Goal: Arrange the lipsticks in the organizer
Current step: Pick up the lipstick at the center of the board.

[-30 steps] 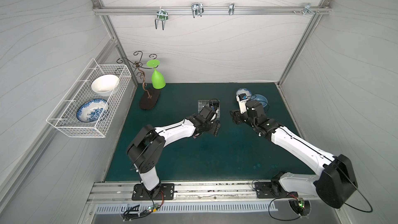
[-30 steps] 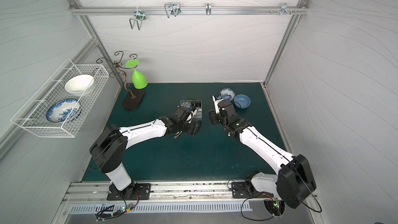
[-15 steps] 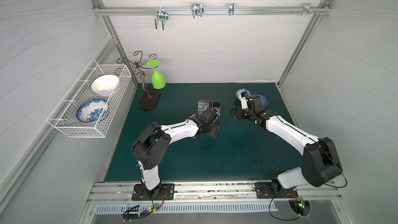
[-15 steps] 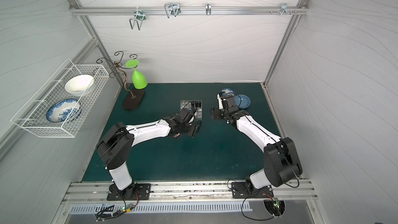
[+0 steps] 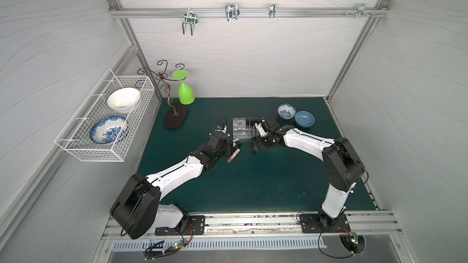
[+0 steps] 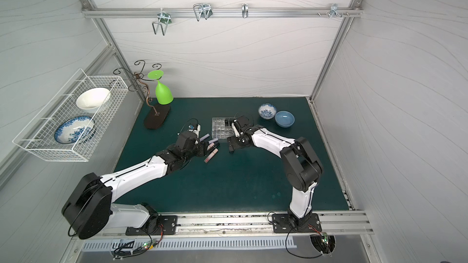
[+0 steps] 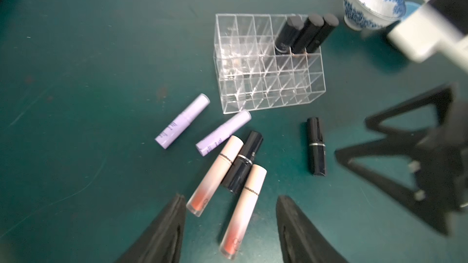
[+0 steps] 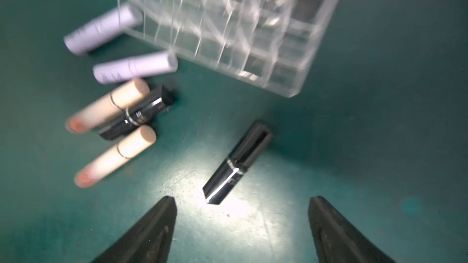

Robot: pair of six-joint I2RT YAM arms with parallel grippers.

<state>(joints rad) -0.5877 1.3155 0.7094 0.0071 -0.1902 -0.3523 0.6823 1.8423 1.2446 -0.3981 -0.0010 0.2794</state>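
The clear acrylic organizer stands mid-table with three black lipsticks upright in its back cells. On the mat in front of it lie two lilac lipsticks, two pale pink ones with a black one between them, and a lone black lipstick. My left gripper is open, its fingers either side of the nearer pink tube, not touching it. My right gripper is open just short of the lone black lipstick.
A blue-and-white bowl and a plain blue bowl sit behind and to the right of the organizer. A curly metal stand with a green glass is at the back left. A white wire basket holding two bowls hangs on the left wall.
My right gripper has come from beside the organizer's back to its front, over the lone black lipstick, and opened wider. My left gripper has moved left to the pink tube.
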